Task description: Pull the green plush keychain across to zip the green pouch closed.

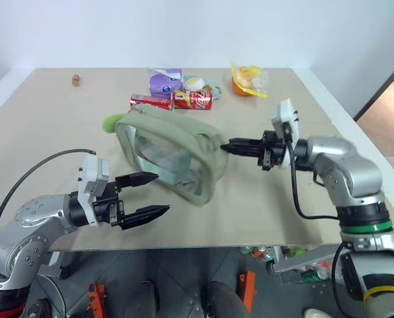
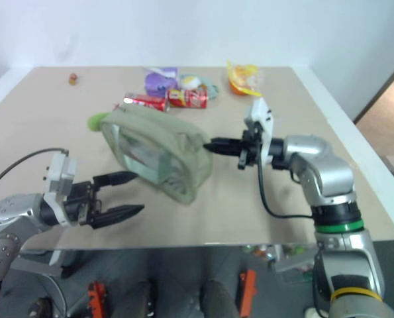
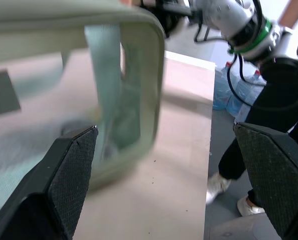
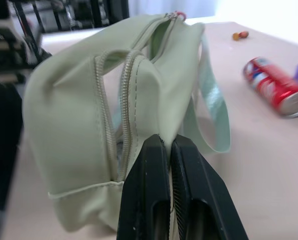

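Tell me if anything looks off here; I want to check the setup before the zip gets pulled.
The green pouch stands tipped on the table, its zipper part open in the right wrist view. The right tool is shut at the pouch's end, while the green plush keychain sits at the opposite end, untouched.

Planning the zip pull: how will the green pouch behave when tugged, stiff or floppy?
Probably floppy: the pouch is soft fabric, and its end bulges and creases at the right end effector. It stands tilted on one edge, so a tug may tip or slide it. It looks light, with little visible through the clear panel.
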You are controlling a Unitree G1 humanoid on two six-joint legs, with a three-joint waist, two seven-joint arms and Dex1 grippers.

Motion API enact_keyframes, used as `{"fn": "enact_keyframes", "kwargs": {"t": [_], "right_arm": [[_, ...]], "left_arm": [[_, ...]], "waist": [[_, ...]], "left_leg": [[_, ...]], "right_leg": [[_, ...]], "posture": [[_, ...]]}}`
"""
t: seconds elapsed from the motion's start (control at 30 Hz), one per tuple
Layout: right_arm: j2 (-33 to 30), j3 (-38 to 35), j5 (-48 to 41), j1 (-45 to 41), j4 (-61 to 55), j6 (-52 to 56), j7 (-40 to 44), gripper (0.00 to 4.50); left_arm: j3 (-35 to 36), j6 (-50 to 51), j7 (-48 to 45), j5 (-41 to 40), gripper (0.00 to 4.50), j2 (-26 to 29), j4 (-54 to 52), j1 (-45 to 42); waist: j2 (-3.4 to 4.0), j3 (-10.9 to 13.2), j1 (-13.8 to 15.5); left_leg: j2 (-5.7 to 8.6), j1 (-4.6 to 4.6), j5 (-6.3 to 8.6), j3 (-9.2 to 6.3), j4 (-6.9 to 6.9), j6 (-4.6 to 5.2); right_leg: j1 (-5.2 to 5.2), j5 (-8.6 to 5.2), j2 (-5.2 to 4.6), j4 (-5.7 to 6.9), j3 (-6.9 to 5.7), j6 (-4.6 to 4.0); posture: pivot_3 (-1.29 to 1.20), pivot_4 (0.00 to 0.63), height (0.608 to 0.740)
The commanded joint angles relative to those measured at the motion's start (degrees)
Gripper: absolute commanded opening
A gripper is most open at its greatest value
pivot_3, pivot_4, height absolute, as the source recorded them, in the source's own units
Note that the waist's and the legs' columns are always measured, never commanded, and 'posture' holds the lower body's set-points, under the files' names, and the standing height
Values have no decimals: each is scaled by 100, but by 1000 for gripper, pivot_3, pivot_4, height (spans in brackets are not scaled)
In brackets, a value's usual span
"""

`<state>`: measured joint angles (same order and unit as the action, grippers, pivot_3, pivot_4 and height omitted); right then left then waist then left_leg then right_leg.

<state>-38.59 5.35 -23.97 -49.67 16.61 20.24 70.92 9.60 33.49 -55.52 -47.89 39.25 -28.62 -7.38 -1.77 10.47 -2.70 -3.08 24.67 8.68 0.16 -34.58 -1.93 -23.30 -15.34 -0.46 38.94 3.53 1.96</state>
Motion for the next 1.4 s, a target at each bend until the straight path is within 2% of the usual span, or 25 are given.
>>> {"fn": "enact_keyframes", "kwargs": {"t": [0.03,0.17,0.27,0.4,0.43,0.6,0.87,1.07,1.2,1.4], "right_arm": [[-3,148,660,-735,1405,-1252,536,31],[170,276,1275,-1280,2866,-2409,653,31],[242,108,1310,-1466,3322,-2614,651,972],[241,-356,1002,-1512,3165,-2404,449,2338],[200,-513,885,-1459,2962,-2235,365,2795],[-108,-1224,286,-787,1339,-1085,-178,4453],[-341,-1958,-962,1014,-2244,1248,-1416,4453],[323,-1643,-1561,1938,-4115,2090,-2616,4453],[693,-1226,-1262,2171,-4192,1943,-2978,4453],[719,-997,-898,2336,-3954,1566,-3013,4453]], "left_arm": [[-15,-130,-23,-3,4500,-17,-66,-98],[-45,-120,31,12,4500,-37,-116,-106],[-39,-118,69,19,4500,-34,-189,-39],[0,-101,118,-1,4500,-10,-259,27],[11,-93,130,-15,4500,0,-273,29],[16,-51,42,-130,4500,55,-286,-73],[-160,-72,-105,3,4500,81,-77,-462],[-237,-283,16,255,4500,-81,111,-715],[-237,-493,100,347,4500,-275,126,-829],[-346,-656,277,591,4500,-468,221,-1030]], "waist": [[0,0,-3],[0,0,-2],[0,0,-9],[3,2,-3],[3,2,-3],[5,3,18],[6,3,41],[5,2,-2],[4,2,5],[1,0,16]], "left_leg": [[-1,0,-1,0,0,0],[-4,3,0,-2,6,0],[-5,1,5,0,7,-7],[-5,2,7,0,7,-10],[-5,3,7,-1,7,-10],[-5,3,7,-2,6,-11],[-5,2,8,-7,5,-13],[-21,-5,7,-6,2,-14],[-22,-3,6,-5,-5,-15],[-16,3,6,-2,-9,-15]], "right_leg": [[-1,1,3,0,1,-3],[-3,0,7,2,0,-4],[-3,0,7,2,4,-11],[-3,3,7,2,5,-17],[-2,3,6,2,5,-17],[-1,2,4,3,3,-14],[0,-10,6,5,0,-1],[1,-2,25,9,5,-6],[2,4,26,9,7,-3],[2,5,21,4,10,4]], "posture": [[0,150,740],[0,150,740],[0,150,740],[0,150,740],[0,150,740],[0,150,740],[0,150,740],[0,150,740],[0,150,740],[0,150,740]]}}
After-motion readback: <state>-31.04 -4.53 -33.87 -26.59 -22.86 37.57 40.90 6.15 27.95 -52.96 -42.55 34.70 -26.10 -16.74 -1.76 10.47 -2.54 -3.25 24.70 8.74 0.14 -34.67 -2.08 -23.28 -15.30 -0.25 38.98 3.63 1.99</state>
